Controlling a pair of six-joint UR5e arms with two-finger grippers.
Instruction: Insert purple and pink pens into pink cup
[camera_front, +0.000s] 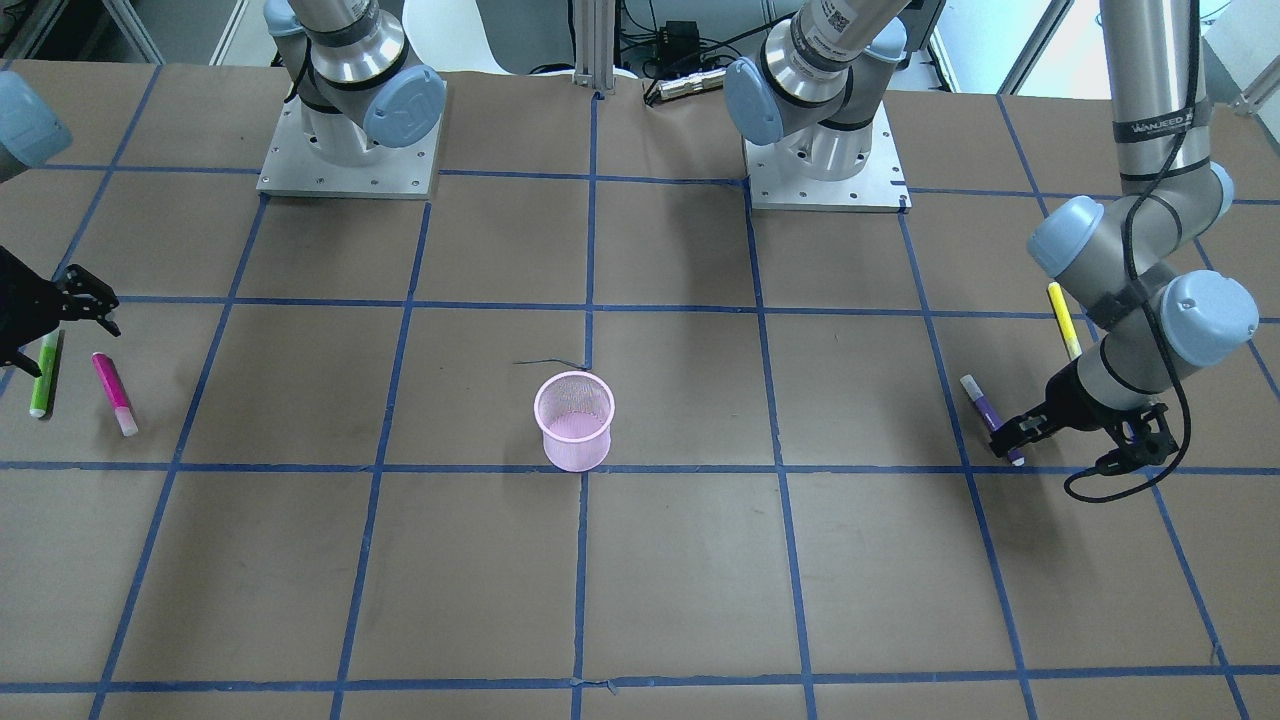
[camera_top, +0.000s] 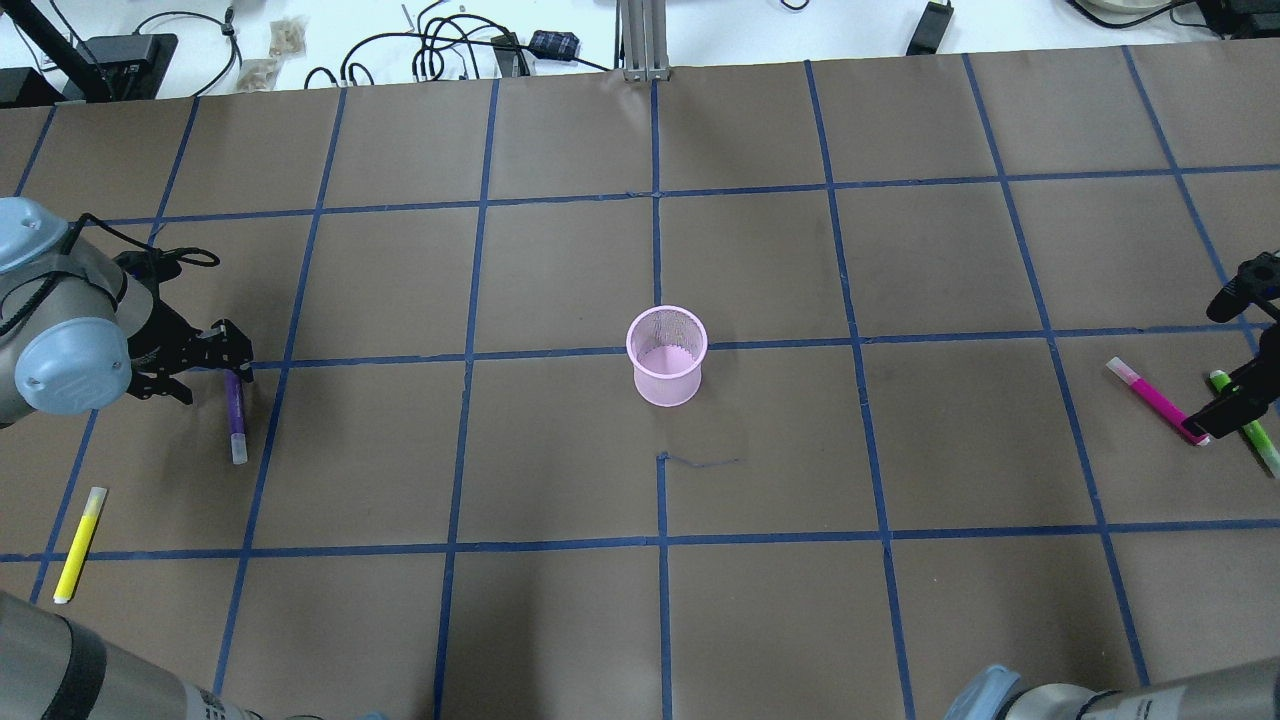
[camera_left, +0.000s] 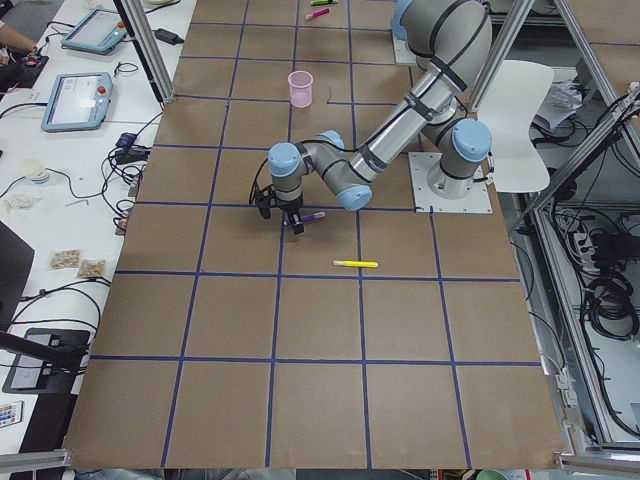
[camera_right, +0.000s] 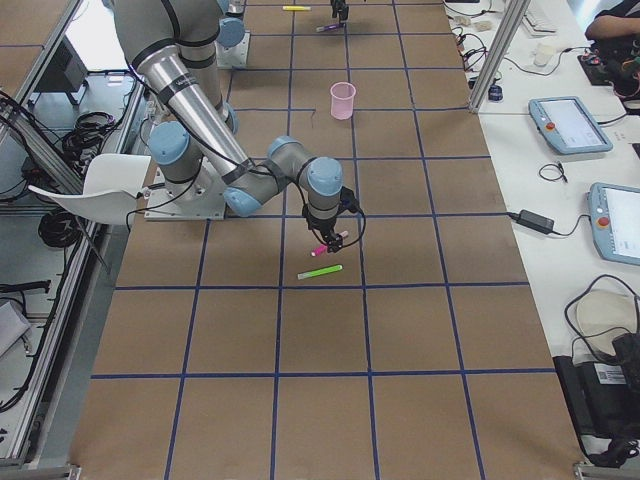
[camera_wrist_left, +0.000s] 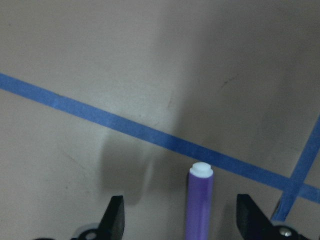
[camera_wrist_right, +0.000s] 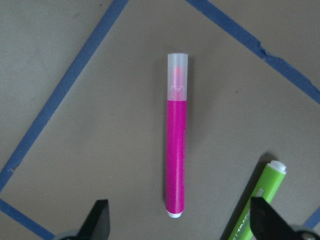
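Nothing of the task is finished, as far as I can see. The pink cup (camera_top: 667, 355) stands upright in the middle of the counter (camera_top: 800, 450), well apart from both pens, and no pen shows in it.

My left fingers (camera_top: 228, 352) are spread wide and low over the purple pen (camera_wrist_left: 199, 205). The pen lies flat on the counter between them, and in my left wrist view neither finger touches it. So I judge this grasp is prepared but not closed.

My right fingers (camera_front: 92, 300) are also spread and hold nothing. They hang over the pink pen (camera_wrist_right: 175, 155), which lies flat with its clear cap pointing away from me. A green pen (camera_wrist_right: 257, 200) lies just beside it, close to one of my right fingers, so I think I must close carefully there.

A yellow pen (camera_top: 79, 545) lies near the purple one; it is not part of the task.

What is left: to close on each pen, lift it, carry it to the cup and drop it in.
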